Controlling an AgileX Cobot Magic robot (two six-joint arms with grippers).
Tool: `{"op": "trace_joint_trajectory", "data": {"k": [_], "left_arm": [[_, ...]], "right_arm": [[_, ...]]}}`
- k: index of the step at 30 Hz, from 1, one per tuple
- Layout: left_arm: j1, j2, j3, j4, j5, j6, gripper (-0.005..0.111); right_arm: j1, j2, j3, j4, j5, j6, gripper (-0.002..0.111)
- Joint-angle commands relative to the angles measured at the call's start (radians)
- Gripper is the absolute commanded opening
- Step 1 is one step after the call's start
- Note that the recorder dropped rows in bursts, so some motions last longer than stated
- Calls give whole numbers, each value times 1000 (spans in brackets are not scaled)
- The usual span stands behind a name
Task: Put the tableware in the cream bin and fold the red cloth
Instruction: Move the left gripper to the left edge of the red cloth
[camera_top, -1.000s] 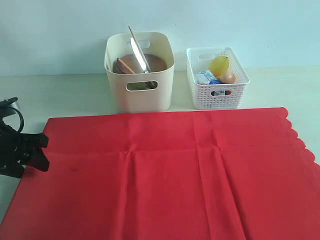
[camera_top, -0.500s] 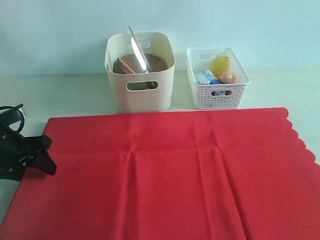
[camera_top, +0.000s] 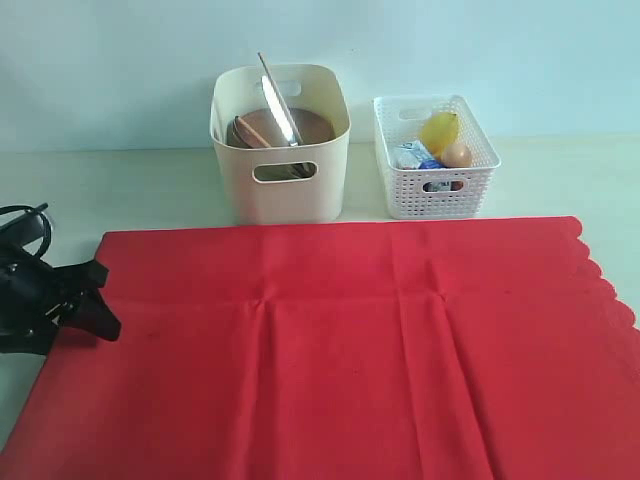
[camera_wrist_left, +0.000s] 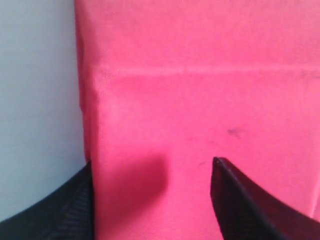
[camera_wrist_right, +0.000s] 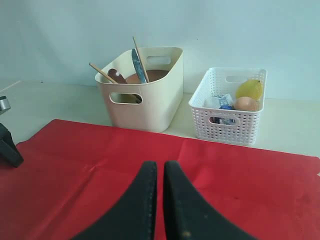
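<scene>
The red cloth (camera_top: 340, 340) lies spread flat over the near table, with its scalloped edge on the right. My left gripper (camera_top: 102, 300) is open at the cloth's left edge. In the left wrist view that gripper (camera_wrist_left: 152, 162) straddles the edge of the cloth (camera_wrist_left: 210, 100), one finger over the fabric and the other at its border. The cream bin (camera_top: 280, 190) stands at the back and holds the brown plate (camera_top: 300, 122), the knife (camera_top: 281, 108), chopsticks (camera_wrist_right: 102, 73) and a spoon (camera_wrist_right: 115, 76). My right gripper (camera_wrist_right: 160, 165) hangs shut and empty above the cloth.
A white lattice basket (camera_top: 436, 190) with a lemon (camera_top: 438, 130), an egg (camera_top: 456, 154) and a carton stands right of the bin. Bare pale table (camera_top: 130, 190) lies left of the bin and behind the cloth.
My left gripper has moved right onto the cloth's left edge, and that edge has shifted slightly to the right. The right gripper has stayed shut.
</scene>
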Motion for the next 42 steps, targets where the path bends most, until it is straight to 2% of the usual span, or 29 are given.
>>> {"op": "trace_joint_trajectory", "data": {"k": [1, 13, 15, 20, 27, 32, 38, 42], "left_arm": [[-2, 45, 11, -64, 39, 101, 60], [-2, 45, 11, -166, 126, 218, 58], [-2, 45, 11, -193, 133, 243, 53], [-2, 45, 11, -218, 160, 284, 30], [-6, 45, 11, -258, 179, 331, 25], [-6, 39, 11, -316, 213, 394, 6], [-6, 21, 13, -387, 265, 438, 6], [-6, 0, 13, -475, 357, 513, 6]], "right_arm": [[0, 3, -7, 1, -15, -11, 6], [0, 3, -7, 4, -15, -11, 6], [0, 3, -7, 4, -15, -11, 6], [0, 3, -7, 4, -15, -16, 6], [0, 3, -7, 8, -17, -16, 6], [0, 3, -7, 15, -19, -16, 6], [0, 3, -7, 17, -19, -25, 6], [0, 3, -7, 31, -19, -52, 6]]}}
